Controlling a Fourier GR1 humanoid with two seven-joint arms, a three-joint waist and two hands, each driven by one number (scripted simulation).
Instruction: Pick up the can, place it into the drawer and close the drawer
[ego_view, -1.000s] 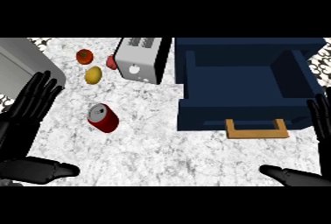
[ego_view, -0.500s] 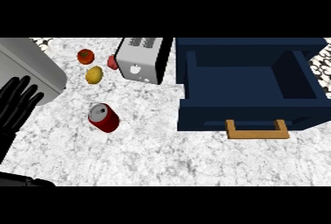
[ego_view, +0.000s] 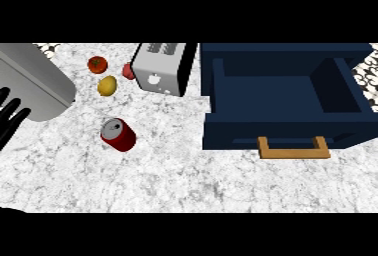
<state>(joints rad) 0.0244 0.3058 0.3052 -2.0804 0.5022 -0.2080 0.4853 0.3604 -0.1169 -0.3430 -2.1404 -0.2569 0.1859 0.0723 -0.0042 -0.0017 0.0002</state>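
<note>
At the view's left edge, left hand (ego_view: 10, 118) fingers straight, holding nothing; can (ego_view: 118, 134) lies near, to its right, long axis slanting down-right; right hand out of view.

No writing can be read on the can (ego_view: 118, 134) or toaster (ego_view: 163, 68).

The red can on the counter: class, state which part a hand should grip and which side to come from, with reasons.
Grip the can round its side wall, probably coming from its left with the left hand. It seems to stand upright, silver top up, so the round wall suits a wrap, and that hand is on that side.
</note>
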